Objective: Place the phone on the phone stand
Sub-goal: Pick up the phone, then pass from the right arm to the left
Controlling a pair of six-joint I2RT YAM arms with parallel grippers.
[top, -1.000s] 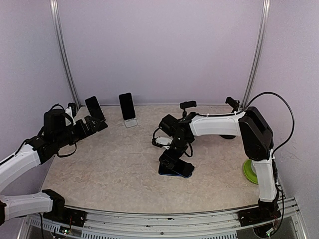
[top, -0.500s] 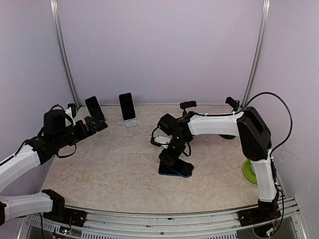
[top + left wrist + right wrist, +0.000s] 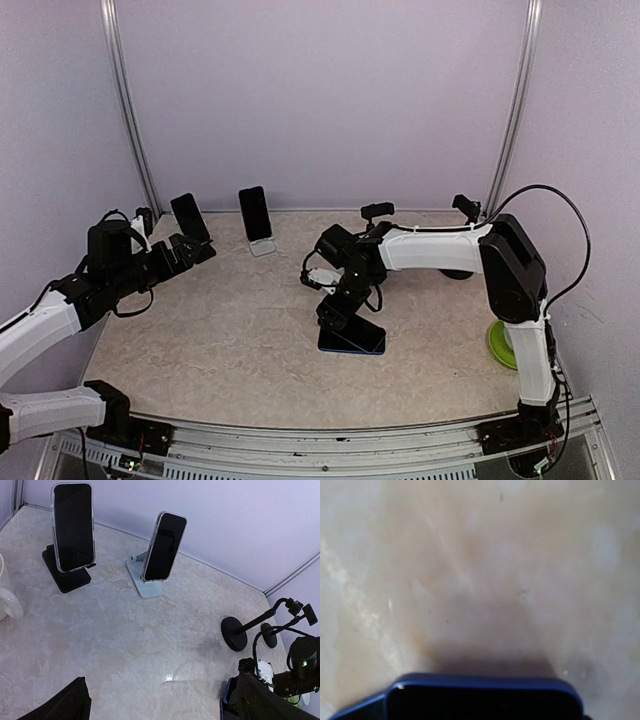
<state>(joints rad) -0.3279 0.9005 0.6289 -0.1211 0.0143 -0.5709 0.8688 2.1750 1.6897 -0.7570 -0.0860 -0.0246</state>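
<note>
My right gripper (image 3: 338, 312) sits low on the left end of the blue phone (image 3: 355, 340), which lies flat on the table (image 3: 230, 340); I cannot tell if my fingers clamp it. Behind the phone stands a black phone stand (image 3: 376, 211). Well left of the phone, my left gripper (image 3: 200, 250) hangs with its fingers spread.

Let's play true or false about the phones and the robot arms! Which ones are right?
1. The blue phone lies flat on the table. True.
2. Two phones sit on stands at the back. True.
3. The left tool holds a phone. False: it is open and empty.
4. Both of those stands are black. False: one is a black stand, the other a white stand.
5. The right tool is up by the back wall. False: it is down at the blue phone.
</note>
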